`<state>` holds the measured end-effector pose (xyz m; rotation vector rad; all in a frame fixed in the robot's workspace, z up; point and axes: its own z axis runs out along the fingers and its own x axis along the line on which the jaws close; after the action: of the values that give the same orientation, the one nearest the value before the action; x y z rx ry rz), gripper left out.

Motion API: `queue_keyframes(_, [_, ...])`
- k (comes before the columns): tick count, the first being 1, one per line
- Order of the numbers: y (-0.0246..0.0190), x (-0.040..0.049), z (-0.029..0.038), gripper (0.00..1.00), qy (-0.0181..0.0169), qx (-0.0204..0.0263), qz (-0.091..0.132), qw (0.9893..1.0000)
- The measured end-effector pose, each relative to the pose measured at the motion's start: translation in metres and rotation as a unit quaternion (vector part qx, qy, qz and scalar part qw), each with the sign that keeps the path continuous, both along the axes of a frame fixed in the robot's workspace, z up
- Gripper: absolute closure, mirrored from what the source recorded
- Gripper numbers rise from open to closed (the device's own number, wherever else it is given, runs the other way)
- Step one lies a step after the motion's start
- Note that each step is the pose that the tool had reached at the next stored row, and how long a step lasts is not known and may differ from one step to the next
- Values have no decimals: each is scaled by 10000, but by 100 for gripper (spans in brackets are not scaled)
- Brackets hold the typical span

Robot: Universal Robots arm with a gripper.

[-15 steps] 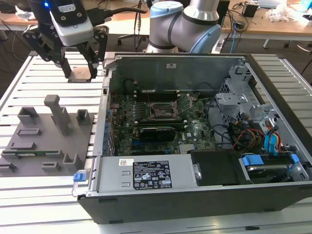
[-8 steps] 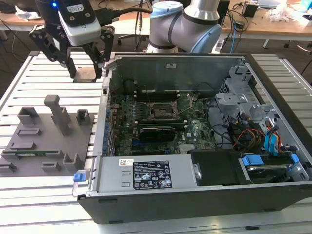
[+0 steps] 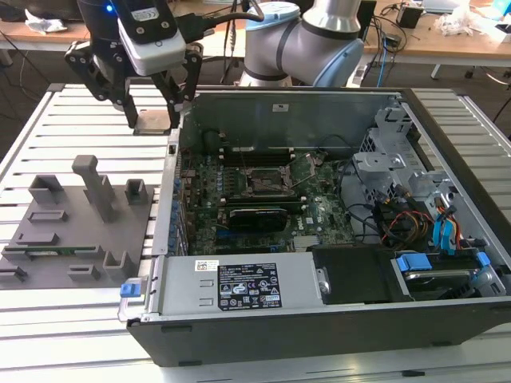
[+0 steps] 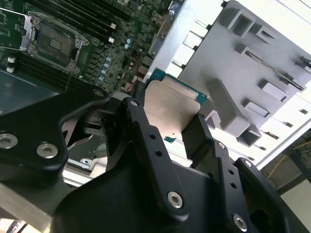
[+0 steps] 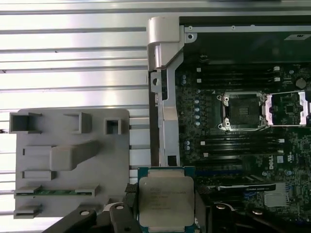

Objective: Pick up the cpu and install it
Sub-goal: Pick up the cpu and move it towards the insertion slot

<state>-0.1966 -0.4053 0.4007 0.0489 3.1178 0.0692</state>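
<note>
Gripper clamped on the cpu just outside the open computer case.

The slatted metal table carries the computer case, which lies on its side with its interior exposed. The arm reaches over the case's far wall to its corner on the exterior view's left. A grey fixture plate lies on the table beside the case, on the exterior view's left. Inside the case, the green motherboard lies flat, and its socket stands open with the metal frame flipped back. The black fingers grip the cpu by two opposite edges with its silver top facing up. It is held over the table slats, beside the case's outer wall and well apart from the socket.
</note>
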Motion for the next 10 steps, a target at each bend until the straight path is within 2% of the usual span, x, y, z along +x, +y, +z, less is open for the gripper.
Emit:
queue_keyframes(3, [0, 74, -1, 45, 0, 0, 1, 10000])
queue_keyframes(6, [0, 212, 0, 45, 0, 0, 0, 10000])
queue_keyframes(10, [0, 310, 0, 45, 0, 0, 0, 10000])
